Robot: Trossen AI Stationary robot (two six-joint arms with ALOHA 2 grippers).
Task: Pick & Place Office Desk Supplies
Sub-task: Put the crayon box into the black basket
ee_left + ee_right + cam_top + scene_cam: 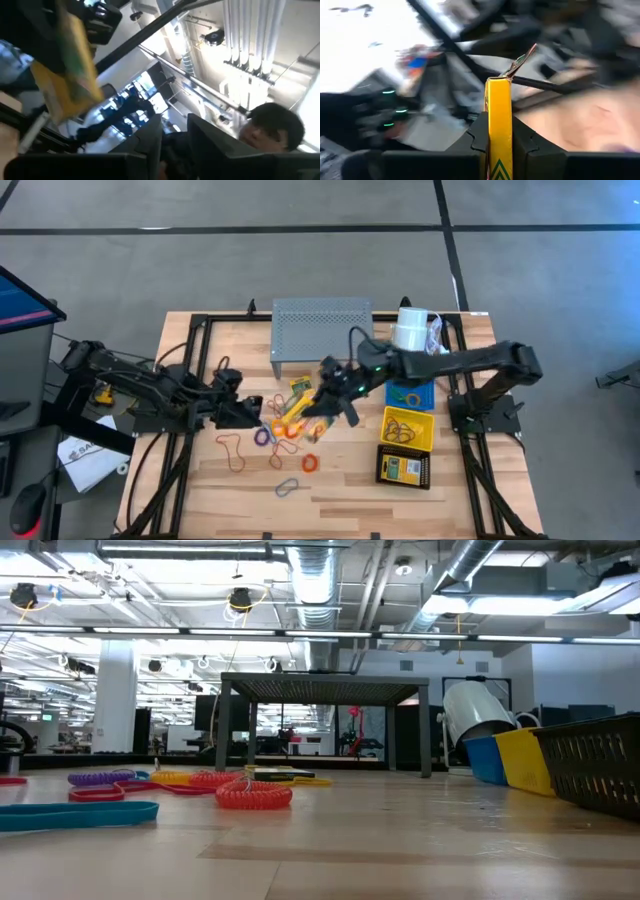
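The left end effector [243, 412] sits high at the bench's [340, 490] left centre above the loops [264, 435]; its fingers stand slightly apart, holding nothing I can see. Right of it, the right end effector [498, 142] is clamped on a yellow crayon box [499, 125], lifted above the bench's middle. This looks like the carry step: next, swing right to the black basket [404, 469], which already holds a box, and release. No writing is legible.

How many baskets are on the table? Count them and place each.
3, in one row: blue basket at the back, yellow basket in the middle, black basket at the front. None looks hidden.
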